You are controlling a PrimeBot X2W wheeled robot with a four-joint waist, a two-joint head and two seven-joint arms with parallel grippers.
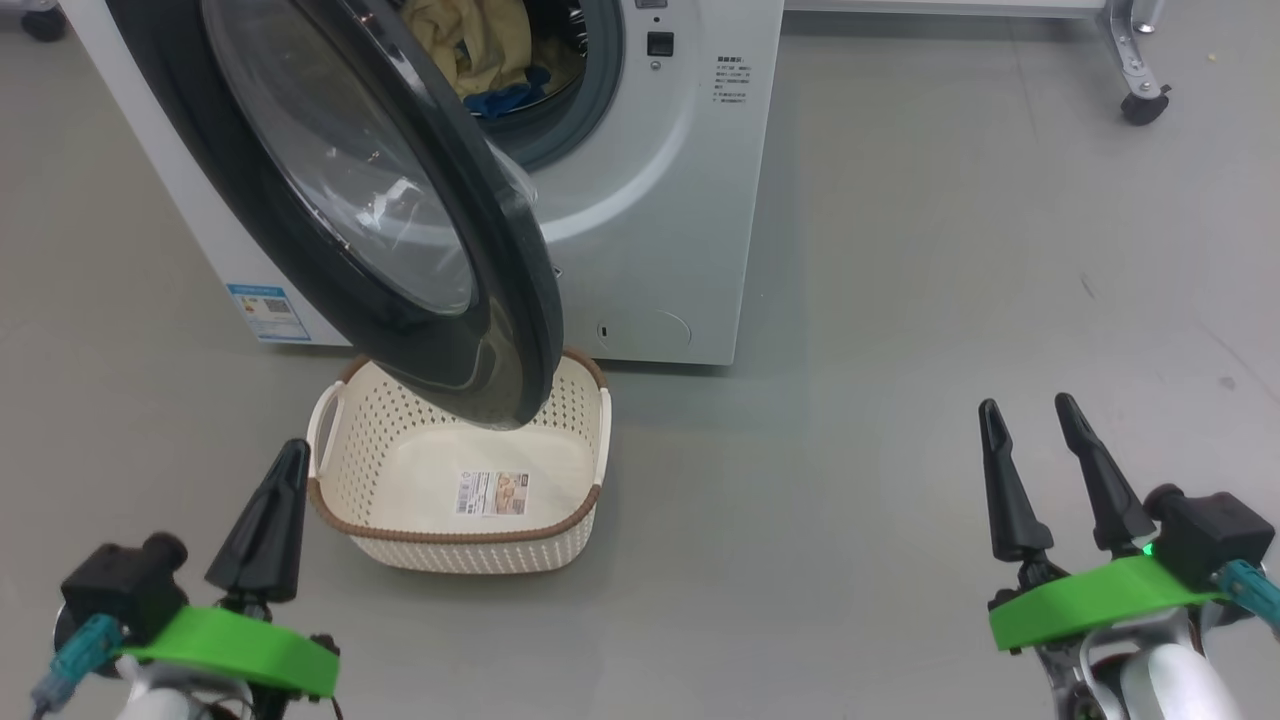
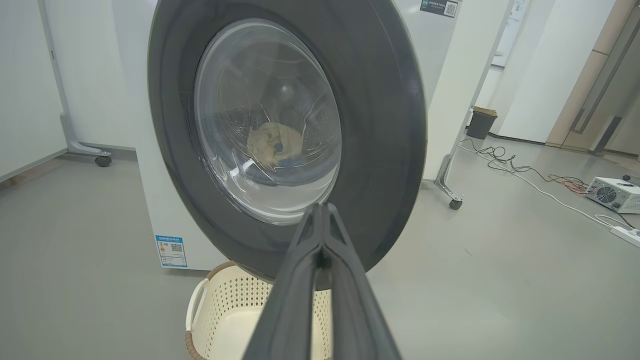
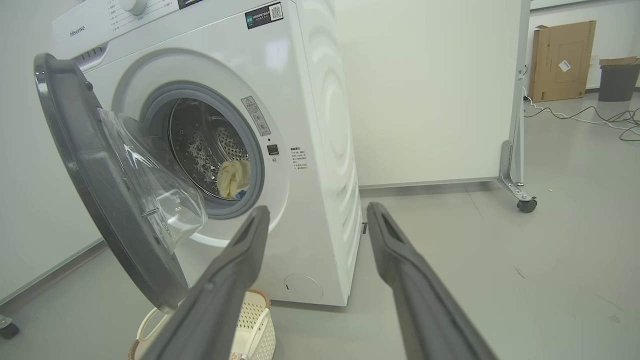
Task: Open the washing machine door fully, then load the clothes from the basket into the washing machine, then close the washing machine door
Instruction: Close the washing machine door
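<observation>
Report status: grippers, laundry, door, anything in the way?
Left gripper shut, empty; right gripper open, empty. Clothes inside the washing machine, basket empty. Door open, not yet closed. Nothing between door and machine; basket sits below the door's edge.

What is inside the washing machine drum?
Cream-yellow clothes with blue trim lie in the drum, near its opening. The door covers the drum's left side in the head view, so anything there is hidden.

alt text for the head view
A white washing machine stands with its black-rimmed door swung open above a cream basket on the grey floor, yellow clothes inside. The left gripper is shut, the right gripper open.
</observation>
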